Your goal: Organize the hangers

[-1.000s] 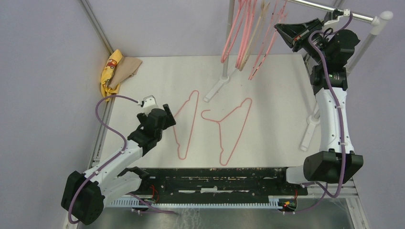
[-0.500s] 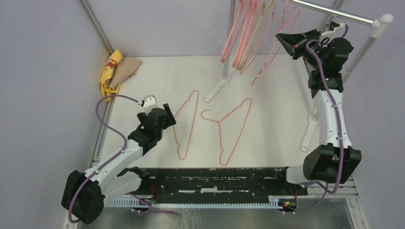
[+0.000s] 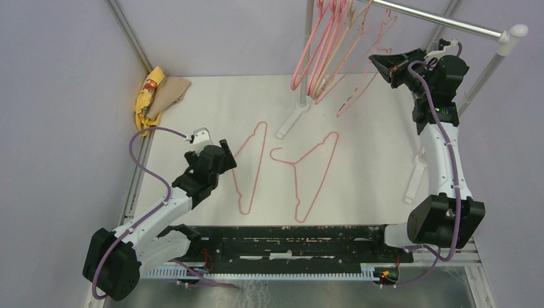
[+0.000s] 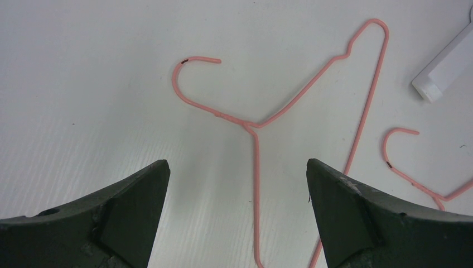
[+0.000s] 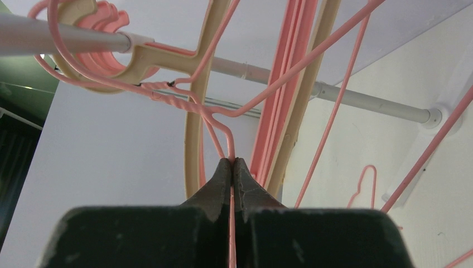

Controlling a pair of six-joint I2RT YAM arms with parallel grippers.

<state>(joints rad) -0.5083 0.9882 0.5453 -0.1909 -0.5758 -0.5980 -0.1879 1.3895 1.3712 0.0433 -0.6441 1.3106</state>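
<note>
Two thin pink wire hangers lie flat on the white table: one [image 3: 251,165] beside my left gripper, one [image 3: 312,174] to its right. My left gripper [image 3: 224,154] is open and empty just above the first hanger [image 4: 255,162], whose stem runs between the fingertips. My right gripper [image 3: 378,63] is raised at the rail [image 3: 442,22] and shut on a thin pink wire hanger [image 5: 223,125] whose hook [image 5: 50,47] loops over the rail. Several pink and beige hangers [image 3: 330,45] hang on the rail to its left.
The white-and-silver rail stand has feet on the table at the back [image 3: 290,119] and at the right [image 3: 416,176]. Yellow and tan cloths [image 3: 154,93] lie at the far left corner. A black rail [image 3: 289,240] runs along the near edge.
My right gripper has moved down and to the left with the wire hanger, swinging the hanging hangers left. The left arm has not moved.
</note>
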